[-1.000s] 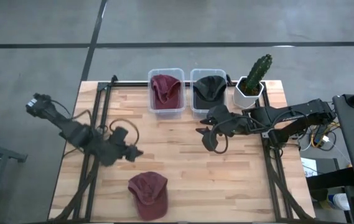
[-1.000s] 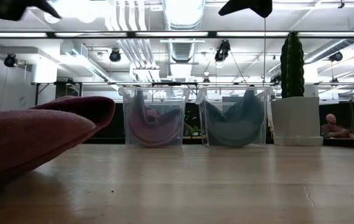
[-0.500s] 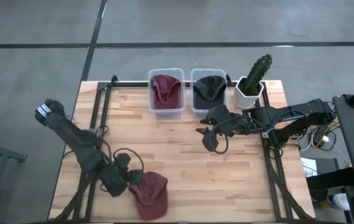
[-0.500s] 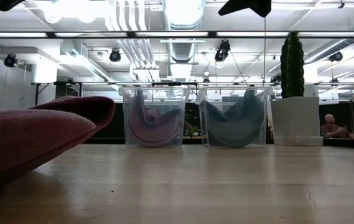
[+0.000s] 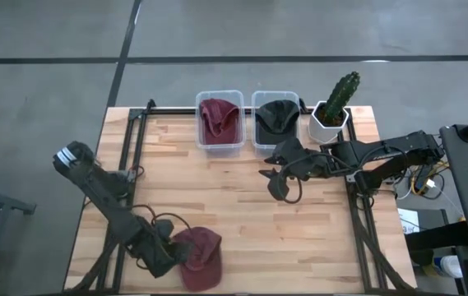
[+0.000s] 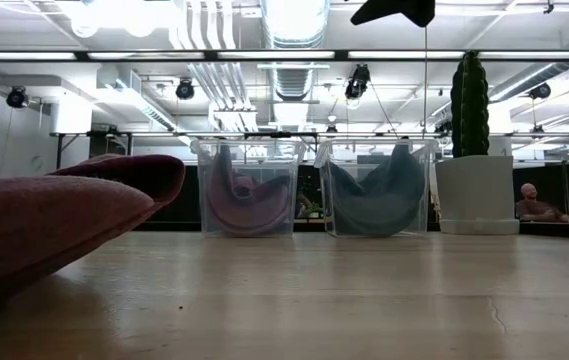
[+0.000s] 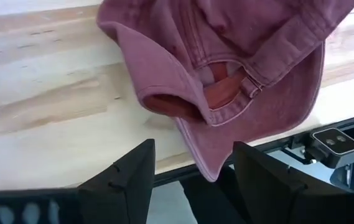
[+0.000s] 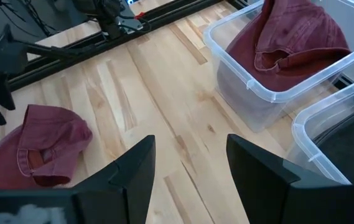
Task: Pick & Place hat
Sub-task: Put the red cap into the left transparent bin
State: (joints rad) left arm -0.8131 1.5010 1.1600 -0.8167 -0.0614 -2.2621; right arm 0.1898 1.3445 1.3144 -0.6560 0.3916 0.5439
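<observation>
A grey concrete floor (image 5: 44, 49) surrounds the wooden table (image 5: 242, 205), crossed by a dark line (image 5: 299, 59) running across the upper part of the high view and another slanting at upper left. In the low view, bright strip lights (image 6: 294, 14) and silver ducts (image 6: 209, 40) hang from the ceiling at the top. A seated person (image 6: 537, 204) shows at far right.

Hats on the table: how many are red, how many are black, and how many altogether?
Red hats: 2, one loose on the table by the left pincer, one in the left clear bin.
Black hats: 1, in the right clear bin.
Total: 3 hats.
</observation>
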